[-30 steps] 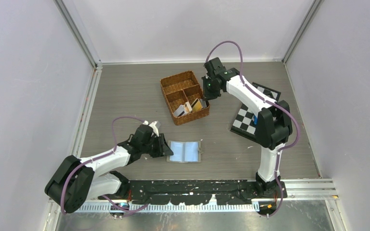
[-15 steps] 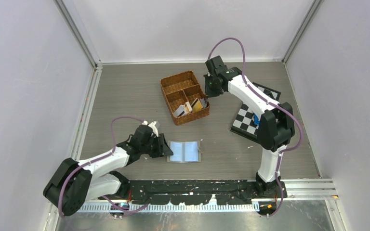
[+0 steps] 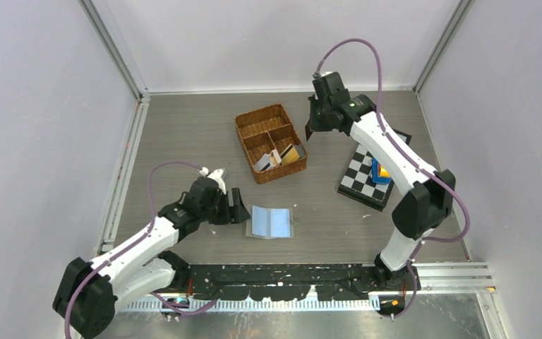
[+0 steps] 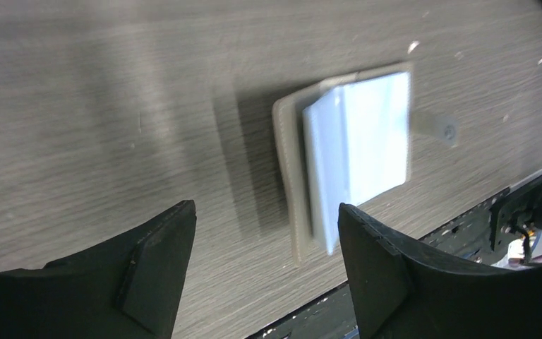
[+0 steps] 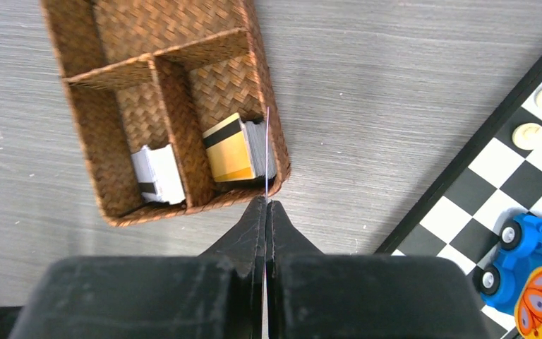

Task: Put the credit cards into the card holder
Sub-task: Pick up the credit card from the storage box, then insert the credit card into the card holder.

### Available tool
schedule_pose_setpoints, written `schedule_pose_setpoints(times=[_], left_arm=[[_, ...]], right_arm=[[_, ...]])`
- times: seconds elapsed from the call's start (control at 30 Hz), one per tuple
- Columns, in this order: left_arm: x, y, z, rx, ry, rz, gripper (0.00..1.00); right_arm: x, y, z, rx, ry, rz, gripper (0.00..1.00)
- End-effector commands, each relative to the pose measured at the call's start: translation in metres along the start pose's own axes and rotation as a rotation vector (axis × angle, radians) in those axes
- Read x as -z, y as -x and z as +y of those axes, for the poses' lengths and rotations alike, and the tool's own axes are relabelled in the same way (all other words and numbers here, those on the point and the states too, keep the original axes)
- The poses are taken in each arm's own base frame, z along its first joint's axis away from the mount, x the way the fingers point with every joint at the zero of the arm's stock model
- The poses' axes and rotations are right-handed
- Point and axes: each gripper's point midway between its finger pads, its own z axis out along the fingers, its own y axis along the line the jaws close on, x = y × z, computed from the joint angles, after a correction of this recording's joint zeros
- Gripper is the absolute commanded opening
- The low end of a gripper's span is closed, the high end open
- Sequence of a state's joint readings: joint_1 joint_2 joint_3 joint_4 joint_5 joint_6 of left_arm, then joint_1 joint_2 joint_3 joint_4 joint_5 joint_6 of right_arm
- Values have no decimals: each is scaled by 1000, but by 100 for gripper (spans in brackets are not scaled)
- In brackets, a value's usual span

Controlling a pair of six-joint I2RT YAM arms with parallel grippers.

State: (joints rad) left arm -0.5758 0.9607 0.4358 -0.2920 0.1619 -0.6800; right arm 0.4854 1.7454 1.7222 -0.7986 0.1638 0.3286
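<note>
The card holder (image 3: 272, 221) lies open on the table with its light-blue sleeves up. It also shows in the left wrist view (image 4: 353, 148). My left gripper (image 3: 238, 210) is open and empty just left of it, fingers apart (image 4: 265, 212). My right gripper (image 3: 312, 131) is shut on a credit card seen edge-on as a thin line (image 5: 267, 155), held above the right edge of the wicker basket (image 5: 113, 63). An orange credit card with a dark stripe (image 5: 229, 150) and white cards (image 5: 157, 173) stand in the basket's near compartments (image 3: 280, 157).
The wicker basket (image 3: 248, 120) stands mid-table. A black-and-white checkerboard (image 3: 358, 176) lies to the right with a blue and orange toy (image 5: 533, 282) and pale round pieces (image 5: 536, 134) on it. Walls close the table on three sides.
My right gripper has risen and moved back-right from the basket with a card pinched in it. My left arm has moved up only a little, its gripper still beside the card holder.
</note>
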Motion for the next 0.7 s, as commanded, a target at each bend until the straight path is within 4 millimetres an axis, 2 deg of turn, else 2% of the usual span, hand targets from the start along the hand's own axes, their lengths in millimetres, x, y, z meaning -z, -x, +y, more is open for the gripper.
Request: schedule_pose_setpoints(times=[0.0, 0.07, 0.17, 0.33, 0.47, 0.6, 0.67], left_arm=[[29, 40, -10, -101, 39, -119, 77], [40, 52, -21, -135, 13, -156, 77], [48, 61, -41, -200, -74, -175, 78], [61, 62, -94, -313, -360, -181, 78], [76, 55, -122, -367, -538, -179, 78], [80, 43, -135, -391, -633, -155, 79], [78, 33, -142, -406, -671, -117, 80]], right_arm=[[65, 25, 9, 11, 62, -137, 1], [83, 20, 15, 15, 108, -146, 1], [102, 1, 31, 18, 216, -119, 1], [121, -54, 68, 53, 479, 18, 1], [142, -102, 95, 116, 679, 139, 1], [173, -150, 121, 196, 873, 251, 0], [186, -166, 130, 228, 942, 283, 0]])
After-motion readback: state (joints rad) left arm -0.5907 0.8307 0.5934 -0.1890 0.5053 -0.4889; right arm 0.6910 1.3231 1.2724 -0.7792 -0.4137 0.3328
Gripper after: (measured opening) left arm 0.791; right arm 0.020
